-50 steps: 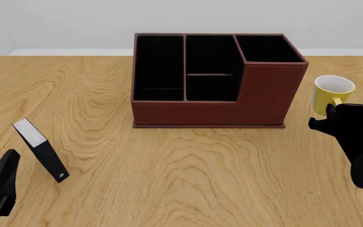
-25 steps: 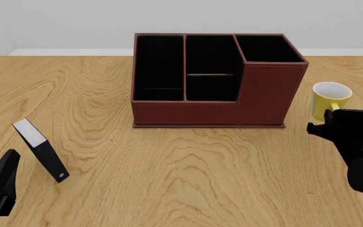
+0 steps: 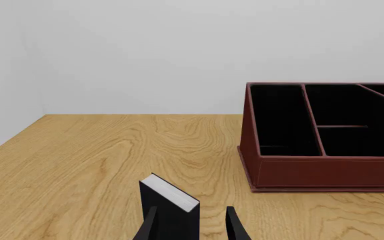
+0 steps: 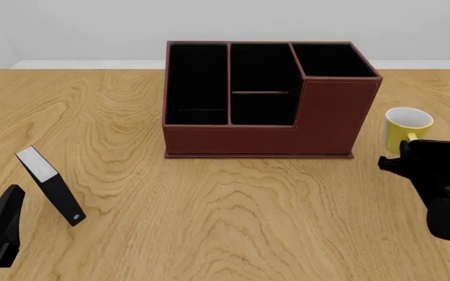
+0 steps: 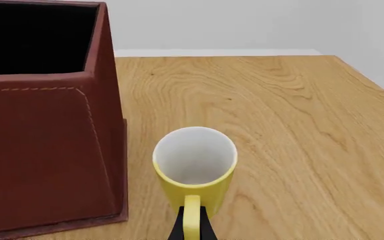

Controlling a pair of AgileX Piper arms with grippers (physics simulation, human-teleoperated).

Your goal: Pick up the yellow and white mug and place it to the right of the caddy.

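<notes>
Yellow and white mug (image 4: 407, 130) handle pinched by right fingers (image 5: 204, 227).

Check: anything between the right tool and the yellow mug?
Nothing visible. The right tool is closed on the loop handle of the small glossy yellow-and-white mug, which sits just right of the large reddish-brown rectangular caddy, apart from its wall.
</notes>
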